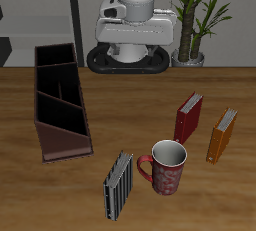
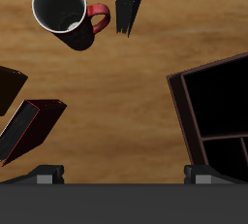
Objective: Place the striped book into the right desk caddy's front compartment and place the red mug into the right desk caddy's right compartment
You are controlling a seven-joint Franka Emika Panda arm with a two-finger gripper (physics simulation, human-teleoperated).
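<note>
Wooden table [image 1: 128, 100]: the striped book [image 1: 119, 185] and the red mug [image 1: 166, 167] stand beside each other near the front edge, well apart from the right desk caddy [image 1: 60, 103]. Both placements await you. Gripper [image 2: 123, 177]: empty, spread wide.

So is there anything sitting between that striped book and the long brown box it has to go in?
Nothing visible does. The striped book stands near the table's front edge, beside the red mug, and only bare wood lies between it and the right desk caddy. The red book and orange book stand beyond the mug.
</note>
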